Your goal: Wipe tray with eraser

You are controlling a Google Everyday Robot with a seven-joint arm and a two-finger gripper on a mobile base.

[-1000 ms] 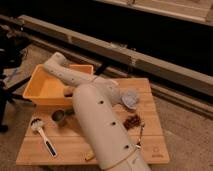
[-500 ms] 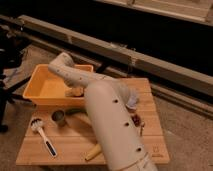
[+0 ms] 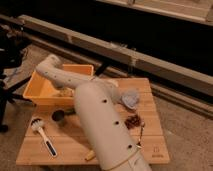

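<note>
The yellow-orange tray stands on the left part of the wooden slatted table. My white arm rises from the bottom middle, bends at an elbow above the tray's back wall and reaches down into it. The gripper is low inside the tray near its right front wall, partly hidden by the forearm. A small tan-brown patch shows at its tip. I cannot make out the eraser as a separate thing.
On the table are a white dish brush with a dark stripe on its handle, a small dark cup, a blue-grey crumpled cloth, a brown cluster, a spoon and a yellow item. A black stand is at the left and a metal rail runs behind.
The elbow and forearm swung slightly right and then back left over the tray. The gripper end stayed low inside the tray. The tray has not moved.
</note>
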